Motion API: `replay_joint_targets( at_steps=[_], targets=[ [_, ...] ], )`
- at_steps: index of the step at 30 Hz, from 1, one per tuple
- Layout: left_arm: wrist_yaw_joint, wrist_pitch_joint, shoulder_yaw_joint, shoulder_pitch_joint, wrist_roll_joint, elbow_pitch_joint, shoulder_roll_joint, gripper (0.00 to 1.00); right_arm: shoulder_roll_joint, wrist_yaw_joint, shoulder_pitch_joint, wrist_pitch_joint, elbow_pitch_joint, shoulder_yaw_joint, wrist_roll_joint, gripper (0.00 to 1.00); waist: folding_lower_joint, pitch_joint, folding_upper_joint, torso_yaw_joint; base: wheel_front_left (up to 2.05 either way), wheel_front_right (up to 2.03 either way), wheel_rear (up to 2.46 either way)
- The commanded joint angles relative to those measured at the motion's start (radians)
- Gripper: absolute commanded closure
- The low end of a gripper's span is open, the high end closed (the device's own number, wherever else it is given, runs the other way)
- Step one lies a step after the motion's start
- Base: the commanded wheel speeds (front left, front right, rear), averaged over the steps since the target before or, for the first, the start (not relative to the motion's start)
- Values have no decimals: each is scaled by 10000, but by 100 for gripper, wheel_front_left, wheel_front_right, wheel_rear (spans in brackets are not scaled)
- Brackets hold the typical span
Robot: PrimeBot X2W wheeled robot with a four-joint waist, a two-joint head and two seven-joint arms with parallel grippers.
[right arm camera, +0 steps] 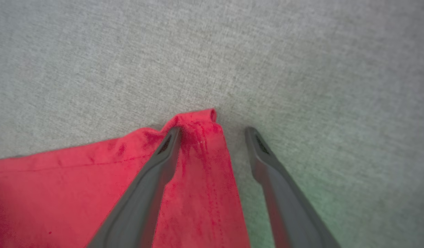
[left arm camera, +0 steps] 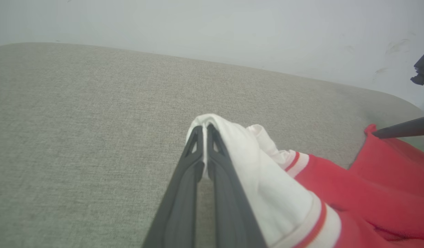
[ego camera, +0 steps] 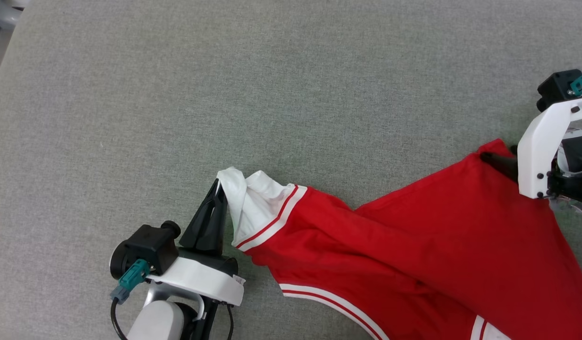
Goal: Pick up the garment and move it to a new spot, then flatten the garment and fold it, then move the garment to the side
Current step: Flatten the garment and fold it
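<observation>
Garment (ego camera: 414, 245): red tee w/ white sleeves, lying rumpled on grey surface (ego camera: 272, 94), near-right area, spanning btwn both arms. Left fingers (left arm camera: 188, 172): clenched on white sleeve edge at garment's left end. Right fingers (right arm camera: 153, 179): spread apart, released, straddling red corner at far right; one finger over cloth, other over bare surface.
</observation>
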Motion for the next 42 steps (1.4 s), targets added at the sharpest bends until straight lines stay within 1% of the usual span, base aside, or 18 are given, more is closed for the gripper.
replay_joint_targets(
  at_steps=[1,4,6,10,12,16,20,25,30,37,40,42],
  targets=[
    [-29,-68,52,-52,-17,35,31,100,400,-1,898,514,624,567,276,100,1,-28,0,-15,0,0,0],
    [9,-89,121,-34,-76,141,73,100,333,10,778,252,443,650,462,100,1,-177,0,-94,0,0,0],
    [23,-125,205,-79,-101,154,131,100,158,-1,587,-6,266,644,527,100,1,-317,0,-149,0,0,0],
    [88,-150,446,-278,-150,199,302,100,-9,-2,182,-694,-83,430,708,100,1,-689,0,-330,0,0,0],
    [49,-150,529,-421,-191,258,400,100,-82,-4,32,-1046,-192,276,693,100,1,-907,0,-412,0,0,0],
    [20,68,610,-958,-174,394,602,100,34,-4,-109,-1675,-67,-117,685,100,1,-1389,0,-641,0,0,0],
    [-85,528,648,-1720,-249,622,878,100,218,-4,-291,-2251,168,-407,390,100,1,-1822,0,-892,0,0,0],
    [-256,1322,708,-3177,-417,1312,1267,100,608,-4,-816,-2931,583,-740,-80,100,1,-2096,0,-1224,0,0,0],
    [-391,2174,827,-5107,-753,2384,1552,100,916,-5,-1788,-3761,1093,-1093,-791,100,1,-2064,0,-1490,0,0,0],
    [-470,3032,741,-8133,-752,4312,1902,100,1317,-7,-3826,-5194,1830,-1637,-1820,100,1,-1736,0,-1791,0,0,0],
    [-457,3021,731,-9474,-579,5081,2060,100,1558,-7,-4807,-5833,2140,-1914,-2186,100,1,-1387,0,-1850,0,0,0],
    [-451,3089,681,-10361,-466,5558,2096,100,1604,-8,-5566,-6203,2286,-2116,-2466,100,1,-1110,0,-1854,0,0,0]
  ],
)
